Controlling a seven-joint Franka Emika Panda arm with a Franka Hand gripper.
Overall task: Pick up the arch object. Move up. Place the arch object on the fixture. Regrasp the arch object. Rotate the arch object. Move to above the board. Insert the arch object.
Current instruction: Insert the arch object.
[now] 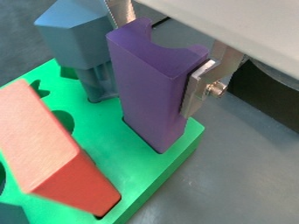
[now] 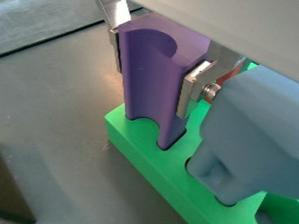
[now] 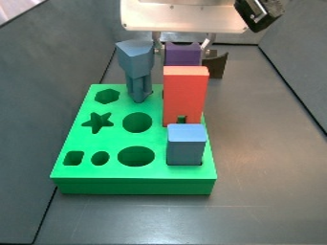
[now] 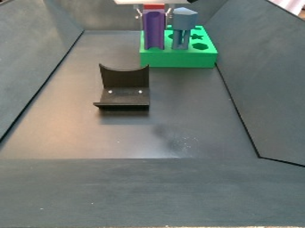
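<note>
The purple arch object (image 1: 146,79) stands upright between my gripper's (image 1: 158,52) silver fingers (image 1: 198,87), scooped end up. It also shows in a wrist view (image 2: 149,79), where my gripper (image 2: 156,66) is shut on its sides. Its lower end sits in a cut-out at the edge of the green board (image 1: 176,153), which shows too in a wrist view (image 2: 140,144). In both side views the arch object (image 3: 183,53) (image 4: 154,28) stands at the board's (image 3: 96,144) (image 4: 179,59) edge under my gripper (image 4: 155,7). The dark fixture (image 4: 123,89) lies apart on the floor.
A blue-grey pentagon column (image 1: 76,39) (image 2: 251,122) (image 3: 132,65) and a red-orange block (image 1: 52,149) (image 3: 185,96) stand in the board close to the arch object. A small blue cube (image 3: 186,145) sits near the board's front. Dark sloped walls (image 4: 48,80) bound the floor.
</note>
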